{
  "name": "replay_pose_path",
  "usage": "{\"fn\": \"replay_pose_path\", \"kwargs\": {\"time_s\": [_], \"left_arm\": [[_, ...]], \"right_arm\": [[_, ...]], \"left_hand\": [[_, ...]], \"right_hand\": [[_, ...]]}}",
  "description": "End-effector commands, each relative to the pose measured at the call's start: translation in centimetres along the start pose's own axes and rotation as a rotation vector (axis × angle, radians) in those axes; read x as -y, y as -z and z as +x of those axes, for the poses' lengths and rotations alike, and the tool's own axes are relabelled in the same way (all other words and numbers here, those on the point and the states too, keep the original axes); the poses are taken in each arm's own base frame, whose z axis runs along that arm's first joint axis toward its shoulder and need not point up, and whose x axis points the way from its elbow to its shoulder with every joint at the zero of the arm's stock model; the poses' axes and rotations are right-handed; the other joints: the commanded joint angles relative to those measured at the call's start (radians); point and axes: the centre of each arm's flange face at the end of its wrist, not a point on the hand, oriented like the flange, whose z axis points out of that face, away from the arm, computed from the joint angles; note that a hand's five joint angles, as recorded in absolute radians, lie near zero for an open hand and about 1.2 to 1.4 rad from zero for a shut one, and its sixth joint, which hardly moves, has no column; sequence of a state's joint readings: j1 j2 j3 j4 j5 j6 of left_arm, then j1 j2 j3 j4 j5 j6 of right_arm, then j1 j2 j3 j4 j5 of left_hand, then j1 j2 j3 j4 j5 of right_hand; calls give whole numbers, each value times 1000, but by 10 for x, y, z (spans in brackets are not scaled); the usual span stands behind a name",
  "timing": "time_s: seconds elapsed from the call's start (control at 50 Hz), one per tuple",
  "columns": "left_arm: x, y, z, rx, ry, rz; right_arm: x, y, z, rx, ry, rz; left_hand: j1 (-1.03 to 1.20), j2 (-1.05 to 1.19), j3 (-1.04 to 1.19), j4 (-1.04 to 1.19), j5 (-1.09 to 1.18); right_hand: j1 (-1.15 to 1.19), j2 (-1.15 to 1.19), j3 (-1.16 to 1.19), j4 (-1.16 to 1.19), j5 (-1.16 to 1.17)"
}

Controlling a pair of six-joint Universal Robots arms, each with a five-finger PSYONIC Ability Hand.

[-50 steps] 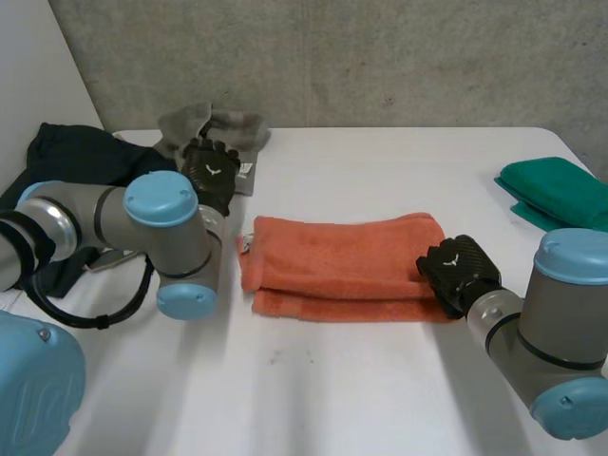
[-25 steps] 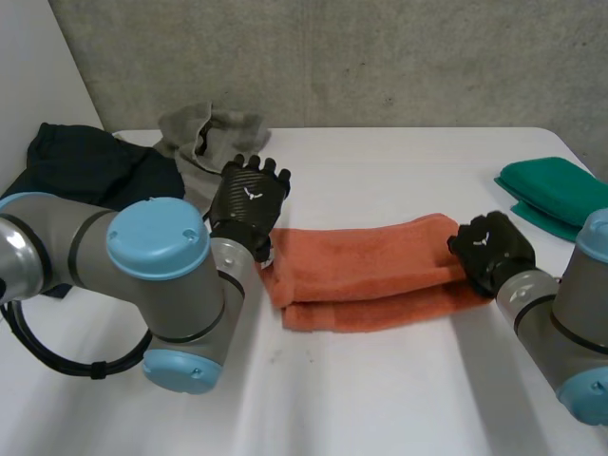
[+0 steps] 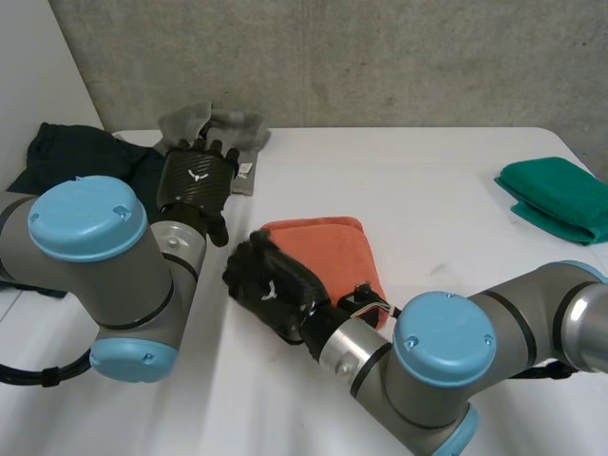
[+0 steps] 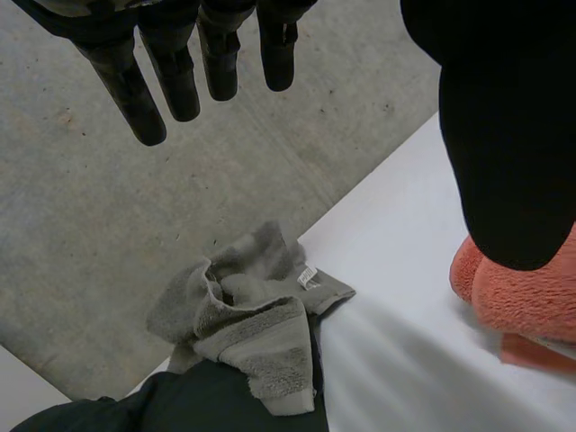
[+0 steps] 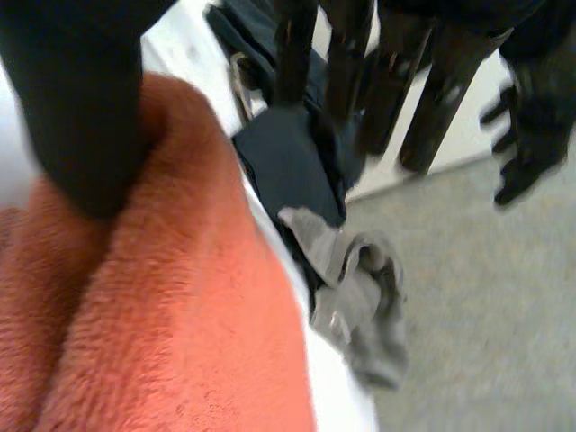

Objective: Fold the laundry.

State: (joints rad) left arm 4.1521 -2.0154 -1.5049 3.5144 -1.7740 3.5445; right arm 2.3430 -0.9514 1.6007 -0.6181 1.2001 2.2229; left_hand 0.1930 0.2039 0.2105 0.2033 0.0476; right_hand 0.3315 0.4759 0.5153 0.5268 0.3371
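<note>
You have one orange towel (image 3: 323, 252), folded nearly square, so it has no clear long axis. It lies on the worktop (image 3: 427, 190) under the right hand (image 3: 271, 283); the thumb is on it and the fingers are partly curled. The left hand (image 3: 195, 182) hangs beside the towel, its fingers spread and empty. Beyond its fingertips lie one grey cloth (image 3: 233, 128) and one dark cloth (image 3: 76, 157).

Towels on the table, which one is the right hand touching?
The orange towel, lying under the right hand. The grey towel and green towel lie well apart from it.
</note>
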Motion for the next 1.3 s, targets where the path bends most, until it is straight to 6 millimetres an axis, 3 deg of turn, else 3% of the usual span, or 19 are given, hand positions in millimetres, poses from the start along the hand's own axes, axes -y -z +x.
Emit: {"fn": "replay_pose_path", "kwargs": {"time_s": [0.02,0.06,0.1,0.14,0.22,0.32,0.4,0.54,0.64,0.72,0.82,0.9,0.92,1.0,1.04,1.1,1.12,1.22,1.3], "left_arm": [[18,-7,1,3,61,62],[27,-6,4,-7,104,87],[35,-5,9,-23,141,105],[42,-1,18,-53,200,119],[45,9,37,-161,256,96],[21,15,69,-301,262,-37],[-2,12,78,-309,234,-146],[-31,14,78,-261,136,-276],[-50,12,65,-242,41,-342],[-51,15,67,-257,33,-344],[-37,13,65,-254,46,-297],[2,13,51,-271,79,-183],[19,14,44,-286,93,-135],[52,20,31,-348,121,-26],[62,21,26,-375,128,9],[77,26,15,-432,136,56],[82,30,11,-461,138,61],[85,38,5,-536,145,41],[85,41,8,-585,151,36]], "right_arm": [[-2,19,78,-329,-473,-172],[8,33,102,-391,-644,-169],[8,41,113,-408,-750,-177],[-9,50,129,-434,-884,-233],[-28,58,148,-417,-979,-315],[-61,38,127,-290,-1077,-467],[-79,27,118,-260,-1094,-531],[-104,12,102,-228,-1096,-572],[-117,8,90,-192,-1038,-610],[-117,7,92,-170,-951,-615],[-91,11,122,-224,-868,-557],[-59,15,131,-239,-834,-481],[-54,16,131,-241,-820,-467],[-33,24,131,-267,-778,-387],[-25,29,126,-263,-760,-365],[-17,38,104,-222,-710,-360],[-16,42,88,-191,-681,-373],[-17,50,53,-150,-593,-404],[-27,44,29,-165,-538,-432]], "left_hand": [[-12,-23,-29,-22,-41],[-6,-17,-24,-16,-35],[-3,-14,-21,-13,-32],[6,-5,-12,-5,-23],[12,1,-6,1,-17],[12,1,-6,1,-17],[18,7,0,7,-12],[18,7,0,7,-12],[12,1,-6,1,-17],[12,1,-6,1,-17],[9,-2,-9,-2,-20],[3,-8,-15,-7,-26],[9,-2,-9,-2,-20],[12,1,-6,1,-17],[15,4,-3,4,-15],[20,10,3,10,-9],[18,7,0,7,-12],[18,7,0,7,-12],[20,10,3,10,-9]], "right_hand": [[-157,-301,-341,-352,-337],[-157,-301,-341,-352,-337],[-157,-301,-341,-352,-337],[-157,-301,-341,-352,-337],[-157,-301,-341,-352,-337],[-157,-301,-341,-352,-337],[-157,-301,-341,-352,-337],[-157,-301,-341,-352,-337],[-157,-301,-341,-352,-337],[-157,-301,-341,-352,-337],[-147,-291,-331,-342,-327],[-157,-301,-341,-352,-337],[-157,-301,-341,-352,-337],[-157,-301,-341,-352,-337],[-157,-301,-341,-352,-337],[-157,-301,-341,-352,-337],[-157,-301,-341,-352,-337],[-157,-301,-341,-352,-337],[-157,-301,-341,-352,-337]]}}
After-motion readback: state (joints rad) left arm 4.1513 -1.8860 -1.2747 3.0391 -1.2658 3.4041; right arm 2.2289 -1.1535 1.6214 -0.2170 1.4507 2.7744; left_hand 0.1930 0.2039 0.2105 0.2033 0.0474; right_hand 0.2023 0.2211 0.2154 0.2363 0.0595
